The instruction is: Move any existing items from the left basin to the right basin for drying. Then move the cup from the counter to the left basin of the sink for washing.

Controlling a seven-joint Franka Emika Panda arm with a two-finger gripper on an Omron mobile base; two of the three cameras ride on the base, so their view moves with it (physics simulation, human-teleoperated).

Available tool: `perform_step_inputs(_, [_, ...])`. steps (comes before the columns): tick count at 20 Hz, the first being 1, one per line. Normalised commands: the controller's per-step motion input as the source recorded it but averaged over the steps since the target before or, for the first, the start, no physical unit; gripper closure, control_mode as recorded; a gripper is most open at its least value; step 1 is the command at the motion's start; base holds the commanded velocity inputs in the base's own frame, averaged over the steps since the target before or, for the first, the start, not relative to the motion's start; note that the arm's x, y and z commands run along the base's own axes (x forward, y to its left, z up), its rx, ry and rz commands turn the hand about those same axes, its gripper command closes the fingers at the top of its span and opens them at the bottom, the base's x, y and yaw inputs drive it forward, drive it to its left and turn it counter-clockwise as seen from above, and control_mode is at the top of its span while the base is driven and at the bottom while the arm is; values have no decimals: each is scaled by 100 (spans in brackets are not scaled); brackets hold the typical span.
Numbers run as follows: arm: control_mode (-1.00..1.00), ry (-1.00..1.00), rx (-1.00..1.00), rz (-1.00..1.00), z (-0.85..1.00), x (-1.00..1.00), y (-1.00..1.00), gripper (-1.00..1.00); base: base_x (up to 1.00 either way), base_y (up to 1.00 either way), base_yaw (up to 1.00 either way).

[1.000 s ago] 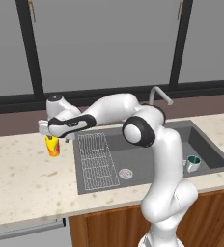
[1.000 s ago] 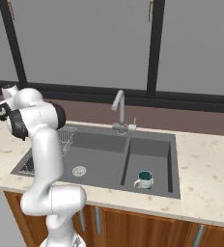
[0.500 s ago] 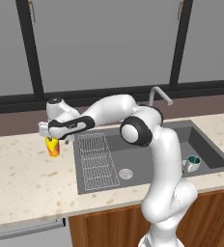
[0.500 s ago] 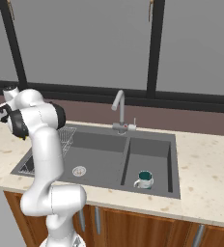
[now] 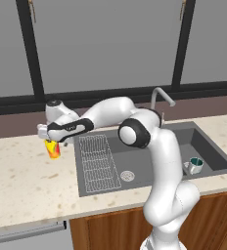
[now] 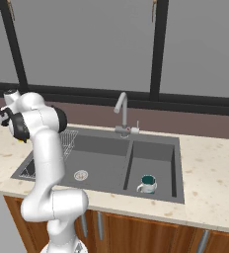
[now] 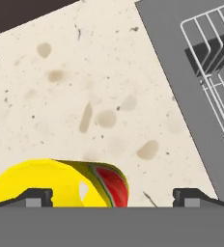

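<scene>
Hand view puts the cup (image 7: 61,185) low and left, under the left fingertip, on the counter (image 7: 99,91) beside the sink (image 7: 181,77). Centre it before you descend, then close gently on its wall. Your gripper (image 5: 48,138) is spread wide, holding nothing.

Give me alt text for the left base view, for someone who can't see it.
A white robot arm reaches left over the dark sink, its open gripper just above a small yellow cup on the beige counter. A teal mug sits in the right basin.
</scene>
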Motion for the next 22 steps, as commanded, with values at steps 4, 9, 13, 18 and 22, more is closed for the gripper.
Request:
perform_step_inputs(4, [-100, 0, 0, 0, -9, -3, 8, -100, 0, 0, 0])
perform_step_inputs(9, [-100, 0, 0, 0, -15, -33, 0, -100, 0, 0, 0])
perform_step_inputs(13, [-100, 0, 2, -2, -24, -52, 0, 100, 0, 0, 0])
perform_step_inputs(18, [-100, 1, 0, 0, -6, -6, 0, 100, 0, 0, 0])
perform_step_inputs(22, [-100, 0, 0, 0, 0, 1, 0, 100, 0, 0, 0])
